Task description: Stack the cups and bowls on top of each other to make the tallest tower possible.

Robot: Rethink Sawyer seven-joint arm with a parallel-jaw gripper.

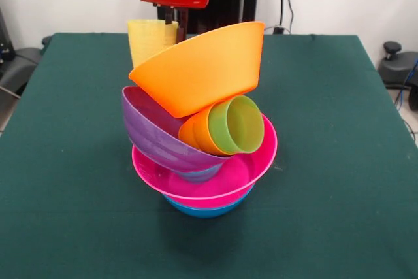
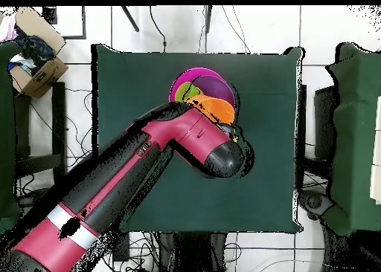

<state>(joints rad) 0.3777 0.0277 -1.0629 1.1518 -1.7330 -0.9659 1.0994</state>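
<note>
A: Tower [image 1: 202, 129], contents, bottom up?

B: Blue bowl [image 1: 208, 208] on bench [image 1: 339, 161], mid-bench. Pink bowl [image 1: 251, 168] nested in it. Purple bowl [image 1: 153, 129] tipped inside pink, leaning to picture-left. Orange cup [image 1: 196, 132] on its side w/ green cup [image 1: 240, 124] nested in it, mouths facing camera, wedged betw. purple and pink. Orange bowl [image 1: 206, 66] on top, tilted hard. Yellow cup [image 1: 149, 38] upright behind orange bowl, right at the top.

A: Pincer?

B: Pincer [image 1: 173, 14] just above/behind yellow cup. Red wrist housing shows, fingers mostly hidden by cup and bowl. Closed; can't tell if pressed together or pinching the cup. Overhead: arm [image 2: 149, 165] covers part of the pile, no help.

A: Progress?

B: Judged well along: 4 bowls, 3 cups in or at the pile. Not seen anywhere: lime bowl, small blue bowl, red cup; maybe hidden, maybe off bench. Yellow cup looks like the item being placed, can't confirm it's seated.

A: Obstructions, surroundings?

B: Bench otherwise bare in front view. Cardboard box [image 2: 36, 61] off-bench, cables on floor; nothing blocks the arm. Main risk is the stack itself: orange bowl sits crooked on sideways cups, likely to slide if nudged
</note>
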